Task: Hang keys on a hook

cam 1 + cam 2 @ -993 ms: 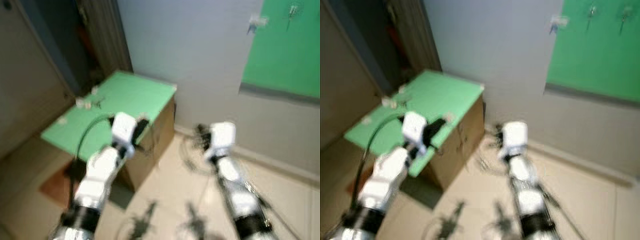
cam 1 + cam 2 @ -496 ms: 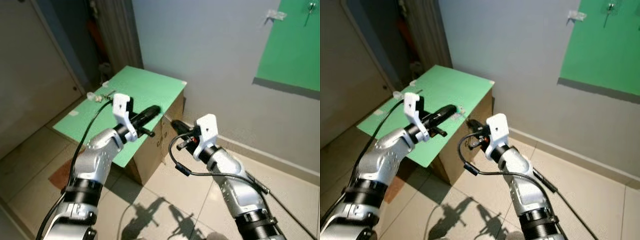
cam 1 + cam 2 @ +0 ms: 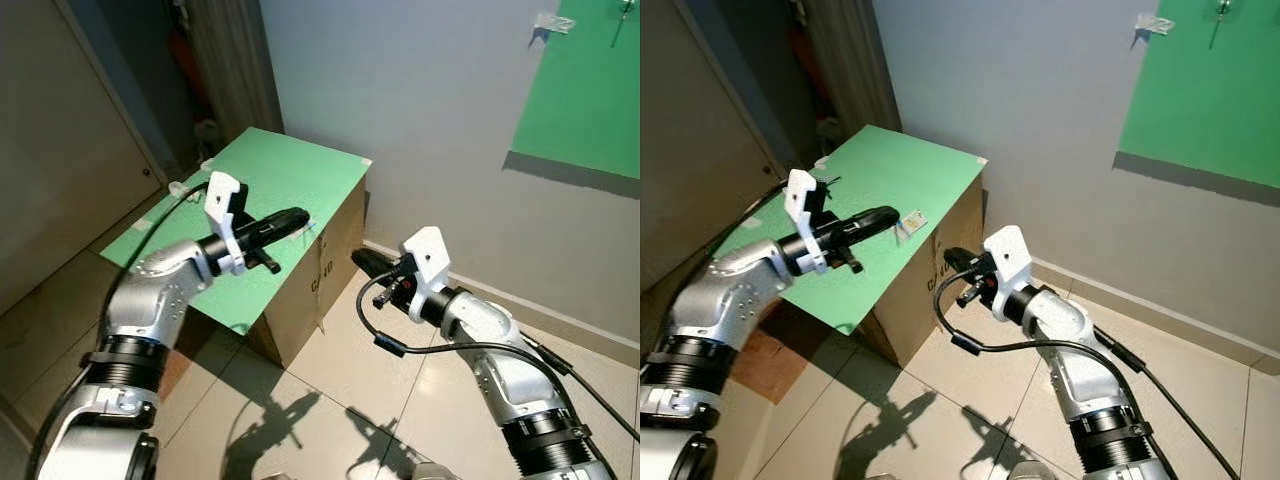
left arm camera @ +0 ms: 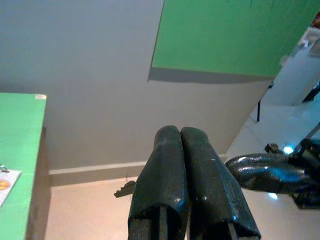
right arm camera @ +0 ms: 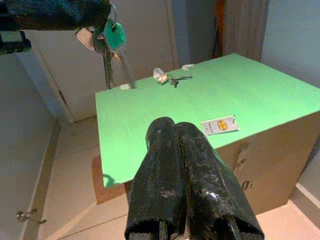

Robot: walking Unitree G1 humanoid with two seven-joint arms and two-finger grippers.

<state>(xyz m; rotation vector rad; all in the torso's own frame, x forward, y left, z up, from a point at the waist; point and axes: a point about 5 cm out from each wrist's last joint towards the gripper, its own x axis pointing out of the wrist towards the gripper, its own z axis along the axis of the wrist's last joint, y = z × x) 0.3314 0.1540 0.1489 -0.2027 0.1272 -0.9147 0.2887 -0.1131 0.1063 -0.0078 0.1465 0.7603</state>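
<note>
My left gripper (image 3: pixel 300 213) reaches out over the green-topped cardboard box (image 3: pixel 290 175), shut on a bunch of keys (image 5: pixel 111 40) with a green tag that dangles under its fingers. A second bunch of keys (image 5: pixel 172 77) lies on the far side of the box top. My right gripper (image 3: pixel 358 258) hovers just off the box's front right corner, shut and holding nothing. High on the grey wall to the right hangs a green board (image 3: pixel 590 90), with a small clear hook (image 3: pixel 550 22) beside its upper left corner.
A small white card (image 5: pixel 218 125) lies near the box's edge. A door (image 3: pixel 60 150) and a curtain (image 3: pixel 230 60) stand behind the box on the left. Tiled floor (image 3: pixel 340 400) stretches between me and the wall. Black cables loop off both arms.
The blurred picture has sharpened and shifted as the camera swung. Both arms have moved and turned, and the left gripper still has the keys.
</note>
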